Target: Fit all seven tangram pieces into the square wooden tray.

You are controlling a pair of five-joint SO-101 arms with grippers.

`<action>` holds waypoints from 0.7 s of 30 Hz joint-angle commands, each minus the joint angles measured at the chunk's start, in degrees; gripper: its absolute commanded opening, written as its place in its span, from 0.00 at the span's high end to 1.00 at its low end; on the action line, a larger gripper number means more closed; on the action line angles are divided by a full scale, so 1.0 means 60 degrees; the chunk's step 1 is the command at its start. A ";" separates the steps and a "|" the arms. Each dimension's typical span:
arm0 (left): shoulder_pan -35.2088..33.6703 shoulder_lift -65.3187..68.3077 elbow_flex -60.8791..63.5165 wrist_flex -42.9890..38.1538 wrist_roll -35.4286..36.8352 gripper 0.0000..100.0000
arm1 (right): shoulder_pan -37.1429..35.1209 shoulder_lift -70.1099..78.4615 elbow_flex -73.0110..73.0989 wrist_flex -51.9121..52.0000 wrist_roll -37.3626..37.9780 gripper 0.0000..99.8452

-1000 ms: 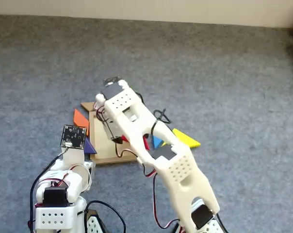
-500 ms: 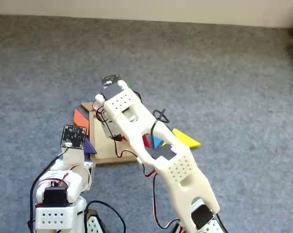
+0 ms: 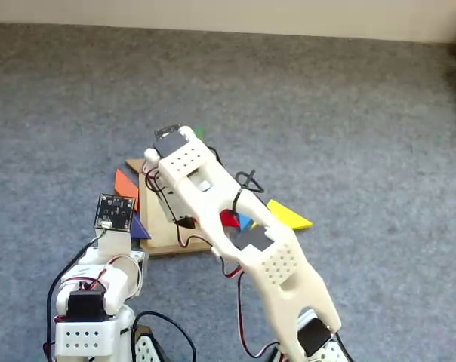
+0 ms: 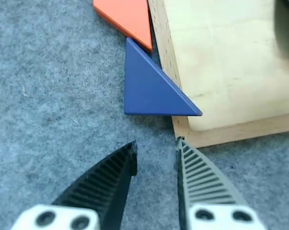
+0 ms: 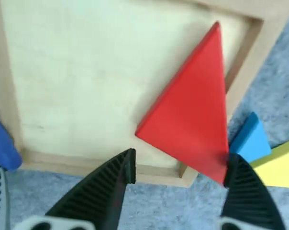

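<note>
The square wooden tray (image 5: 87, 72) holds a red triangle (image 5: 192, 120), which lies tilted with one corner over the tray's rim. My right gripper (image 5: 179, 160) hangs open just above that corner, one finger (image 5: 242, 191) close to the red edge. A light blue piece (image 5: 250, 139) and a yellow piece (image 5: 278, 167) lie on the carpet just outside the tray. My left gripper (image 4: 155, 143) is open over the carpet at the tray's corner (image 4: 183, 129). Ahead of it, a dark blue triangle (image 4: 149, 88) and an orange piece (image 4: 125, 17) lie against the tray's outer rim.
Grey carpet (image 3: 349, 113) covers the whole floor, with open room beyond and to the right of the tray (image 3: 164, 226). The right arm (image 3: 213, 196) stretches over the tray. A green piece (image 3: 198, 133) peeks out past its wrist. The yellow piece (image 3: 288, 215) lies to the tray's right.
The right arm's wrist has shifted slightly over the tray, baring the green piece behind it and more of the red triangle. The left arm has kept still.
</note>
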 commanded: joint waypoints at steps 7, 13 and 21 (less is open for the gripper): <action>0.0125 -0.0520 0.0198 0.0044 -0.0044 0.86 | 0.0520 -0.2190 -0.0344 0.0256 0.1495 0.97; 0.0125 -0.0520 0.0198 0.0044 -0.0044 0.86 | 0.1575 -0.2454 0.0637 0.0227 0.2198 0.99; 0.0125 -0.0520 0.0198 0.0044 -0.0044 0.86 | 0.1941 -0.2454 0.2938 -0.1604 0.2842 0.99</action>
